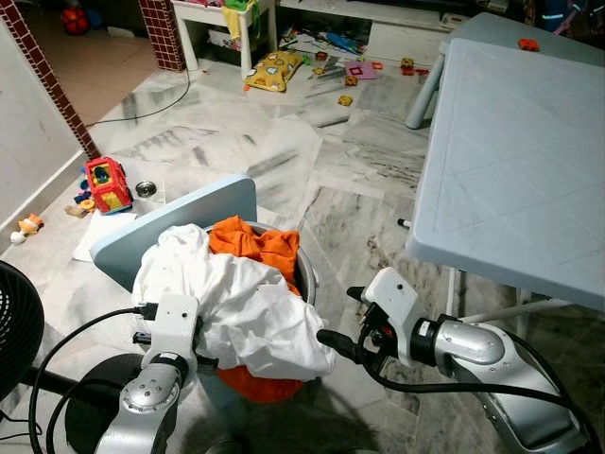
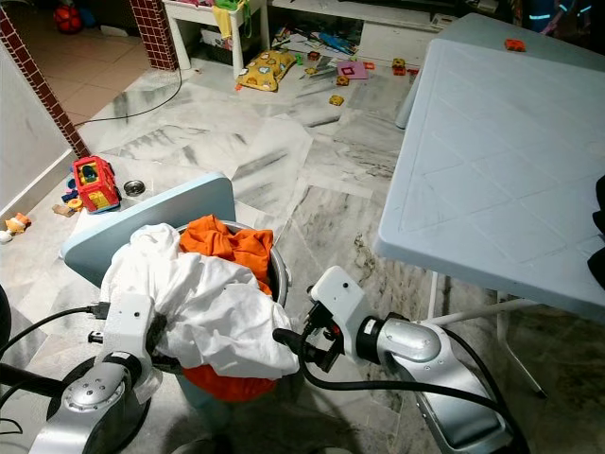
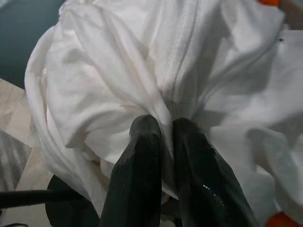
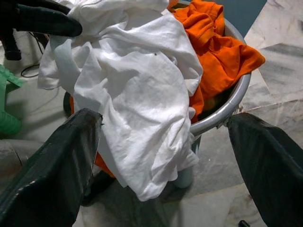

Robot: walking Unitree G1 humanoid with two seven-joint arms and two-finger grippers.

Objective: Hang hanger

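One white garment (image 1: 241, 307) and one orange garment (image 1: 255, 244) are being held in one metal basin (image 4: 227, 106). A fold of the white garment is being pinched by the left gripper (image 3: 160, 142), fingers nearly closed. The right gripper (image 4: 165, 142) is being held wide apart beside the basin, gripping nothing. One blue table (image 1: 529, 151) is standing to the right.

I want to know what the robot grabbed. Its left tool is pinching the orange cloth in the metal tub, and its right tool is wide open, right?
Not quite. The left tool is pinching the white cloth, not the orange cloth; the left wrist view shows its fingers shut on a white fold. The rest is right: the right tool is wide open beside the metal tub.
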